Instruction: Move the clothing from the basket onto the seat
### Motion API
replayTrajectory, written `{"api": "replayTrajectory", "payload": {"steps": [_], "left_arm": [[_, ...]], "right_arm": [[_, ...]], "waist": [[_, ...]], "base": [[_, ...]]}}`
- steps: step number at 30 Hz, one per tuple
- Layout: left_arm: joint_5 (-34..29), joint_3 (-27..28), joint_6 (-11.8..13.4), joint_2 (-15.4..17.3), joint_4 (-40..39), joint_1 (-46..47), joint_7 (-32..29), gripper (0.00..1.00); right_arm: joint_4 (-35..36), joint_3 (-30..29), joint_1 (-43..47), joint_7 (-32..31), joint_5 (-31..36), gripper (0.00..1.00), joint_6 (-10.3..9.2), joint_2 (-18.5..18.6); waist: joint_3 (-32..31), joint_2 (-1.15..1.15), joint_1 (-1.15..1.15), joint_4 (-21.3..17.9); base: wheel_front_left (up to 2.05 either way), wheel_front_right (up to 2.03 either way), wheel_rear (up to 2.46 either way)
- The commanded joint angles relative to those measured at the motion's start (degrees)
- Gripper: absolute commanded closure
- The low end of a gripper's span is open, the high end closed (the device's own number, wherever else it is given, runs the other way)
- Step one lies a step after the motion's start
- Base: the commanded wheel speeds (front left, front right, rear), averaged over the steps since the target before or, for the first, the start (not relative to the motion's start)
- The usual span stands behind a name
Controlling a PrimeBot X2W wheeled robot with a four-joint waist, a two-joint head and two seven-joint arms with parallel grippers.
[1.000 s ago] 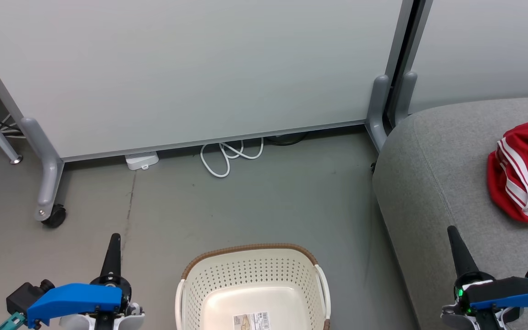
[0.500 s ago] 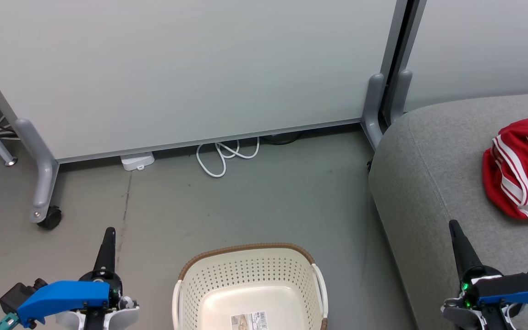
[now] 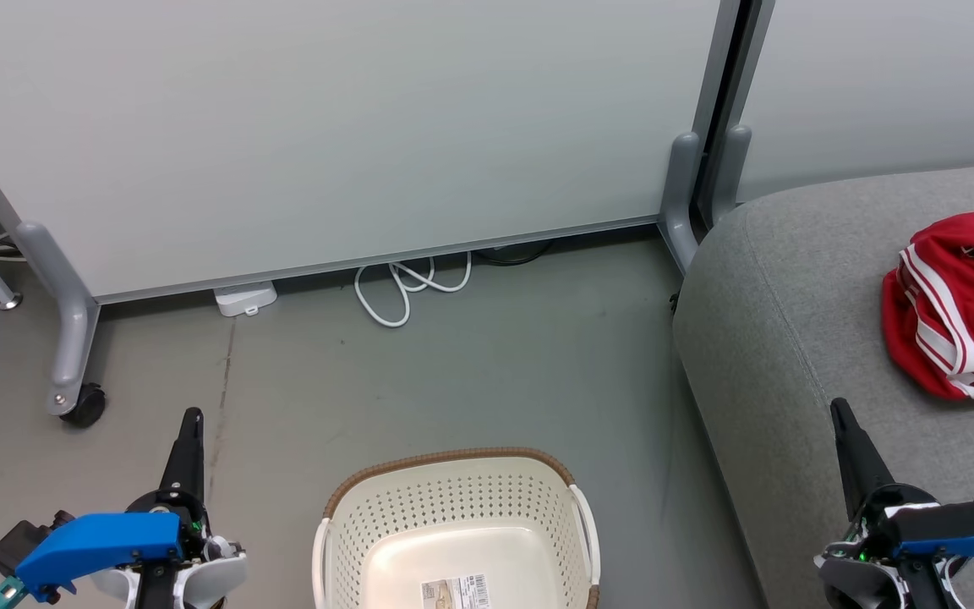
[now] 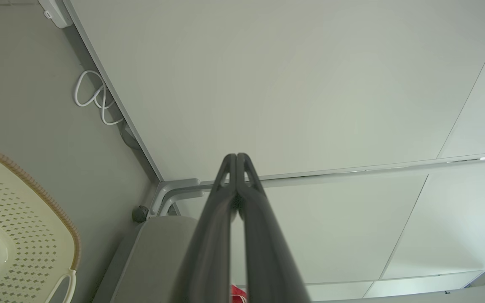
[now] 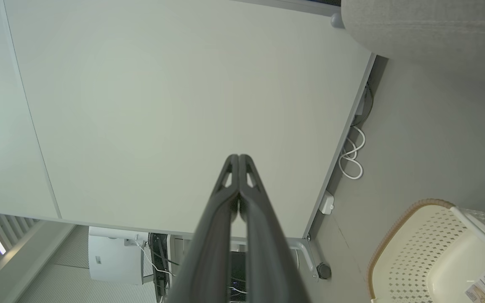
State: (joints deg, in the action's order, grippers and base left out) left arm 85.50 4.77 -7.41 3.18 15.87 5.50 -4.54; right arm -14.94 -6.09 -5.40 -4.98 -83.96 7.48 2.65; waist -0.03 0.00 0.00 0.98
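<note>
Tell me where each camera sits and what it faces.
Head: from the head, down at floor, basket, seat with clothing; left gripper, right gripper at lower corners.
Left wrist: looks along the shut left gripper at the white panel.
Right wrist: looks along the shut right gripper at that panel.
All three share the basket.

- The head view looks forward and down from above at the floor (image 3: 495, 372): basket (image 3: 453, 499) at its bottom edge, seat (image 3: 791, 296) at right, partition panel (image 3: 326, 127) across the top.
- The left wrist view sights along the left tool (image 4: 236, 158) at the panel, rolled sideways.
- The right wrist view sights along the right tool (image 5: 239, 158) likewise.
- All three share basket, panel and seat corner.
</note>
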Motion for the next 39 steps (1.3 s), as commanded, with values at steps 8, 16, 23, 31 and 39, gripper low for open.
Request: {"api": "replayTrajectory", "payload": {"steps": [8, 16, 23, 31, 39], "left_arm": [[3.4, 1.1, -0.1, -0.2, -1.1, 0.9, -1.1, 1.0], [6.0, 1.7, -0.1, -0.3, -1.8, 1.0, -1.9, 1.0], [7.0, 2.0, -0.1, -0.4, -2.1, 1.0, -2.2, 1.0], [7.0, 2.0, -0.1, -0.4, -2.1, 1.0, -2.2, 1.0], [7.0, 2.0, -0.1, -0.4, -2.1, 1.0, -2.2, 1.0]], "right_arm": [[0.7, -0.4, -0.9, -0.8, -4.1, 1.0, 0.02, 0.4], [1.0, -0.5, -1.1, -1.4, -7.4, 1.0, 0.02, 0.4], [1.1, -0.5, -1.2, -1.7, -8.5, 1.0, 0.02, 0.4], [1.0, -0.5, -1.2, -1.7, -8.5, 1.0, 0.02, 0.4], [1.0, -0.5, -1.2, -1.7, -8.5, 1.0, 0.02, 0.4]], "waist": [[0.1, 0.0, 0.0, -0.4], [0.2, 0.0, 0.0, -0.8], [0.2, 0.0, 0.0, -1.0], [0.2, 0.0, 0.0, -1.0], [0.2, 0.0, 0.0, -1.0]], "base": [[0.0, 0.0, 0.0], [0.0, 0.0, 0.0], [0.0, 0.0, 0.0], [0.0, 0.0, 0.0], [0.0, 0.0, 0.0]]}}
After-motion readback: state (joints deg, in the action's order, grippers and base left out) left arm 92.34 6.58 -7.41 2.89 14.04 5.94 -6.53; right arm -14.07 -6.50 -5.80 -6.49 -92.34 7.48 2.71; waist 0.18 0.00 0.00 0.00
